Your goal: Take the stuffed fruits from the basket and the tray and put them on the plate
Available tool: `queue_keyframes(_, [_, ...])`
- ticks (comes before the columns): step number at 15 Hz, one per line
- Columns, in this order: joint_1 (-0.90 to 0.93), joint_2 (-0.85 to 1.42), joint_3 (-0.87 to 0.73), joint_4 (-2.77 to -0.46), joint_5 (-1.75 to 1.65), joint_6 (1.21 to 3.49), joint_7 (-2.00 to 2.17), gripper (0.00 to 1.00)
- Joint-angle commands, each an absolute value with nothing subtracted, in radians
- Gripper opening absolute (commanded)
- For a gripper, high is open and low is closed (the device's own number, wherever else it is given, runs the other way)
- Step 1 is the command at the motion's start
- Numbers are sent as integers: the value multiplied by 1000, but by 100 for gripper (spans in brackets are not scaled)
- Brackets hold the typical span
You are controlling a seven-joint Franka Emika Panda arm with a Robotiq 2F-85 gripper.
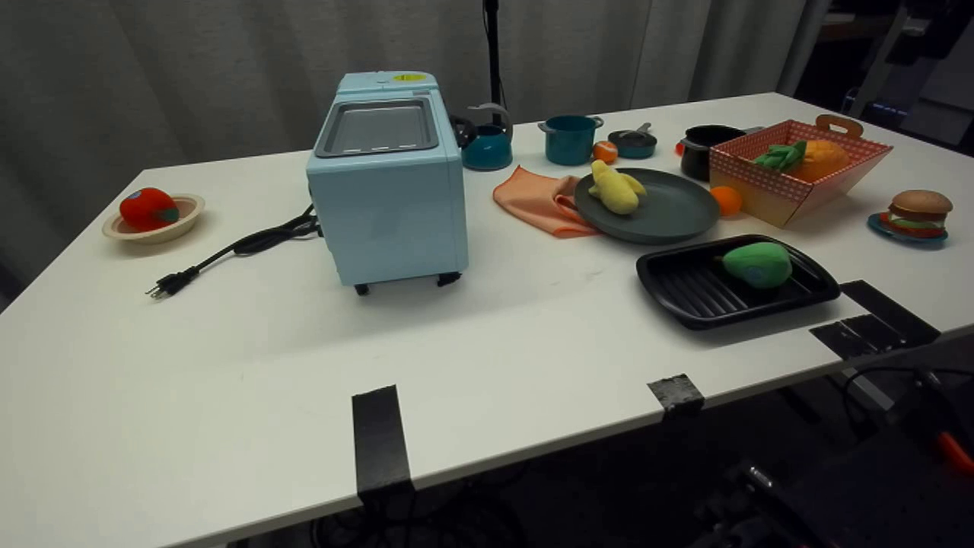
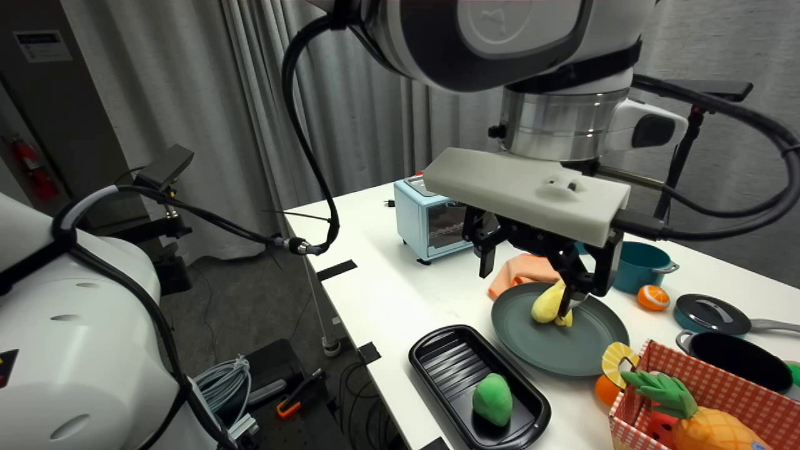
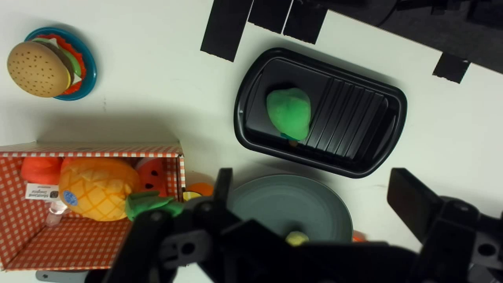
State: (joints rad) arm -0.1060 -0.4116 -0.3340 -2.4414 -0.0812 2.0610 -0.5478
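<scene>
Well below, green plush fruit (image 3: 290,112) in tray (image 3: 347,116), ahead of claw (image 3: 310,175) (wrist view); jaws spread wide.

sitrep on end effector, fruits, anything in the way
End effector open, holding nothing; yellow fruit on plate; green fruit in tray, nothing seen over it; pineapple inside basket, which may hinder reach.
</scene>
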Motion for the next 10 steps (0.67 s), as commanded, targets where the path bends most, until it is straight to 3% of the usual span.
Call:
queue_keyframes(1, [-114,-392,-319,-2424,-69,2060,-549,100])
queue_keyframes(10, [-117,-81,-310,-2120,32,2099,-538,100])
